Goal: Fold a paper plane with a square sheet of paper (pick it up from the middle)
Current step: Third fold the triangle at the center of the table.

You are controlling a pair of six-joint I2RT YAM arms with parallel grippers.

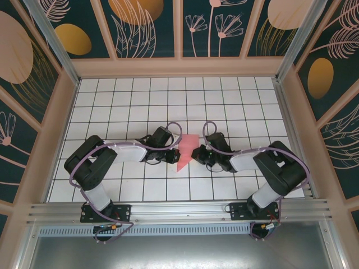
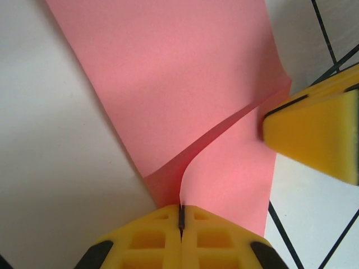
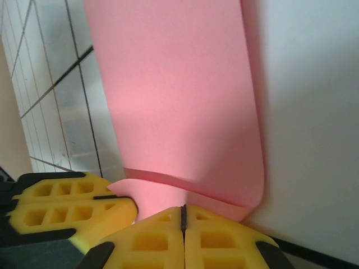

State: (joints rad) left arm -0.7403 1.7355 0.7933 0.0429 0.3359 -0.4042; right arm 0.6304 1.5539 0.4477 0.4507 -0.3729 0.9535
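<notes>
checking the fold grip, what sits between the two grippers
The pink paper, a creased wedge, spans from the left gripper to the right gripper, each shut on it; the top view shows this.

White table top [image 1: 168, 95] ruled in a grid of dark lines. Around it, dark teal wall panels [image 1: 147, 25] with pale flowers and orange ovals, framed in light wood. Along the near edge, a silver metal rail [image 1: 179, 208].
</notes>
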